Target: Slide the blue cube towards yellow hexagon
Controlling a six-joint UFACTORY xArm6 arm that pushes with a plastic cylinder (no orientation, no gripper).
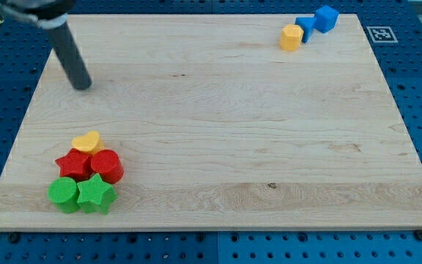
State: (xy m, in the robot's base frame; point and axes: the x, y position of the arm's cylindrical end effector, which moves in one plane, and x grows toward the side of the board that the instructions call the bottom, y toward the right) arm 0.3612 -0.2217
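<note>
The blue cube (327, 17) sits at the view's top right, near the board's top edge. A second blue block (305, 27) lies just left of and below it, touching the yellow hexagon (291, 37). The three form a diagonal row. My rod comes down from the view's top left, and my tip (83, 84) rests on the board far to the left of these blocks, touching none.
A cluster sits at the view's bottom left: a yellow heart (87, 141), a red star (74, 164), a red cylinder (108, 166), a green cylinder (64, 194) and a green star (95, 194). A marker tag (379, 34) lies off the wooden board's (218, 125) top right corner.
</note>
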